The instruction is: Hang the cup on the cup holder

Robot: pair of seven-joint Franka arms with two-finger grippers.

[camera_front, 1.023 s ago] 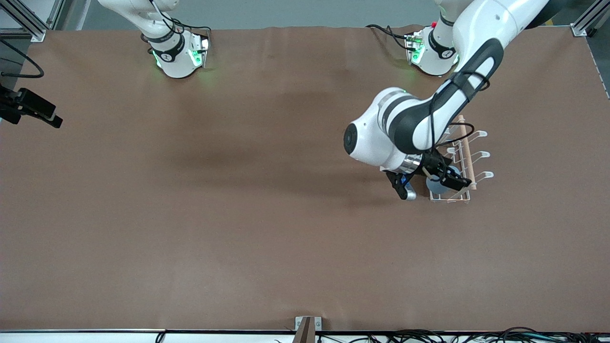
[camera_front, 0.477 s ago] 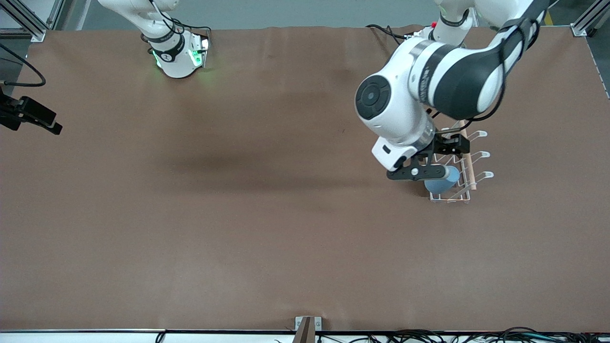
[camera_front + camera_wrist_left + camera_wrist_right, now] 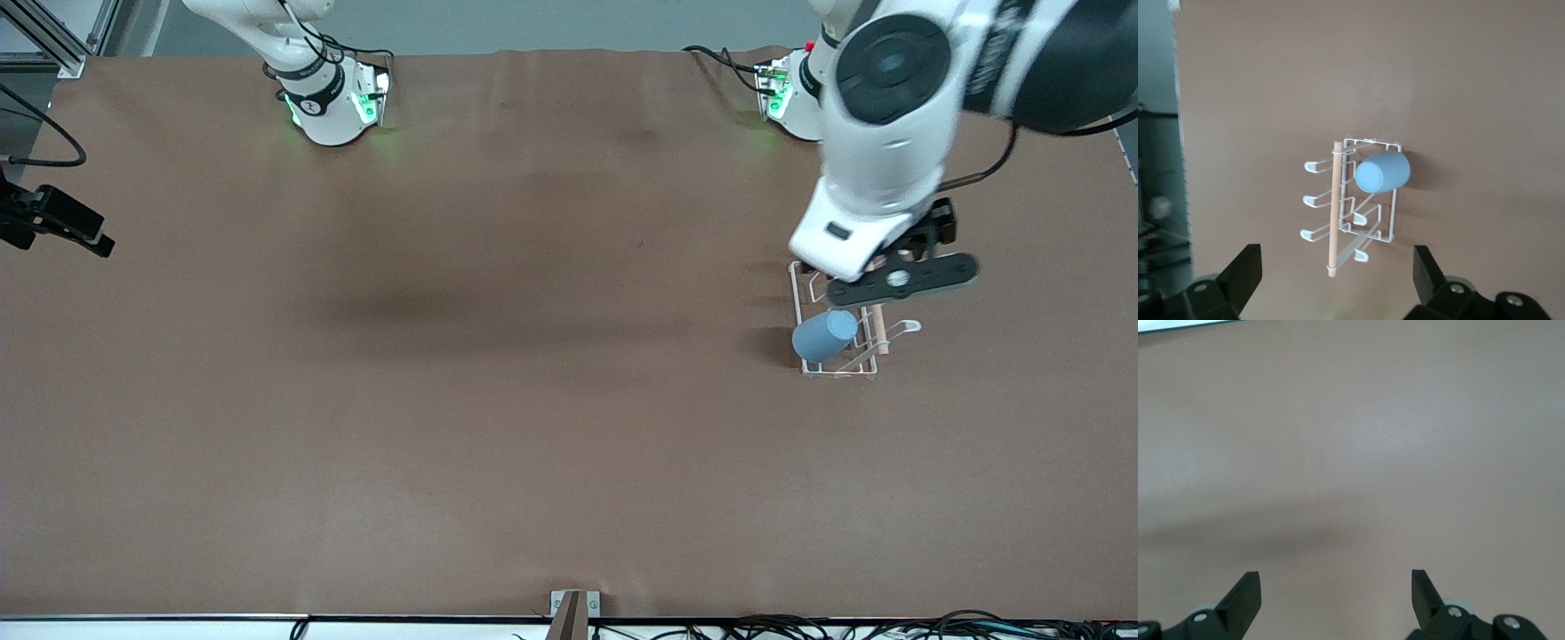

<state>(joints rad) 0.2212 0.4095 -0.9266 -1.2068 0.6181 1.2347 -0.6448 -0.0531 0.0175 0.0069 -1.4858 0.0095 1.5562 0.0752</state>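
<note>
Blue plastic, the cup [image 3: 825, 334] sits tipped on a prong of the cup holder [image 3: 840, 366], at the end of the rack nearer the front camera. Left gripper [image 3: 1337, 280] hovers over the rack, fingers spread wide, holding nothing. Risk: that smooth cup looks only loosely seated, so any knock to the rack could slide it off onto the bench [image 3: 498, 400]. Right gripper [image 3: 1336, 603] waits, spread, over bare bench.

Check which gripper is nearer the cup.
Left. The left gripper hangs open over the rack holding the cup; the right gripper waits open at the right arm's end of the table.
</note>
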